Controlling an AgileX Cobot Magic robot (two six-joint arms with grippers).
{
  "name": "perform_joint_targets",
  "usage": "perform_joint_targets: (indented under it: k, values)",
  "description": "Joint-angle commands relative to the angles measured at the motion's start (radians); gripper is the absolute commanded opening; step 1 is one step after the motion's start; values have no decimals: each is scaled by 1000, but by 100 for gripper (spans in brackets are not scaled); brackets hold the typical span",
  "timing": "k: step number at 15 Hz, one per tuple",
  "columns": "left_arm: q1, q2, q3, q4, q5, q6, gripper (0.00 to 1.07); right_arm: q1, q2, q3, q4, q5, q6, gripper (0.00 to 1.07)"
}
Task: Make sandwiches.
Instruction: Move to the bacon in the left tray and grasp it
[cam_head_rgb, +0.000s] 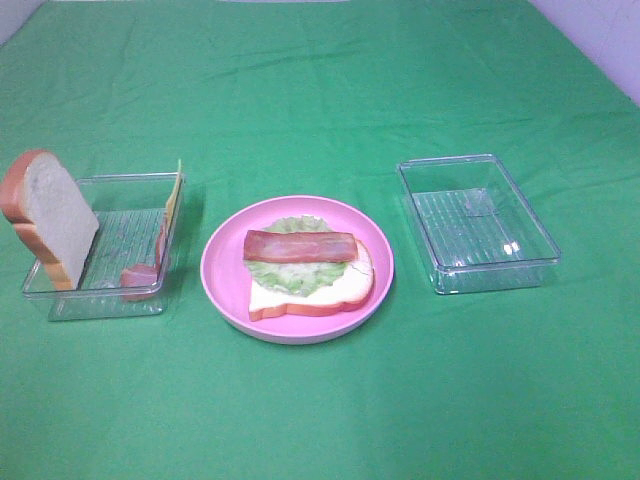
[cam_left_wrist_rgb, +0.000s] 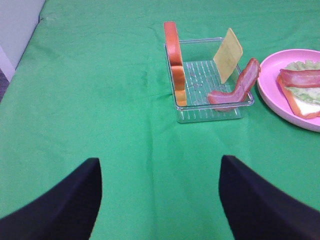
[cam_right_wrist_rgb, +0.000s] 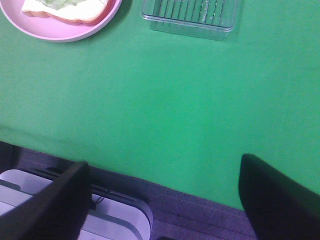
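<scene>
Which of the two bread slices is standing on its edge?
The bread slice in the clear tray left of the pink plate; the other slice lies flat on that plate under lettuce and bacon.

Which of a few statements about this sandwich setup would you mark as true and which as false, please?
1. A bacon strip lies on the lettuce on the pink plate. True.
2. The cheese slice lies on the plate. False: it leans against a wall of the left tray.
3. The second bread slice tops the sandwich on the plate. False: it stands on edge in the left tray.
4. The left gripper and the right gripper are both open, holding nothing. True.
</scene>
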Motion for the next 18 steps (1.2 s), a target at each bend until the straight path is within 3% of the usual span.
perform_joint_targets:
  k: [1, 4, 6, 13, 18]
  values:
    - [1, -19, 1, -5, -9, 1, 64, -1, -99, 38, 1, 26, -7, 76]
    - [1, -19, 1, -5, -9, 1, 64, -1, -418, 151, 52, 23, -106, 76]
    - [1, -19, 1, -5, -9, 1, 64, -1, -541, 207, 77, -3, -164, 76]
    - [1, -19, 1, -6, -9, 1, 64, -1, -681, 314, 169, -112, -284, 76]
    - [1, 17, -13, -82, -21, -2, 64, -1, -681, 331, 168, -130, -288, 76]
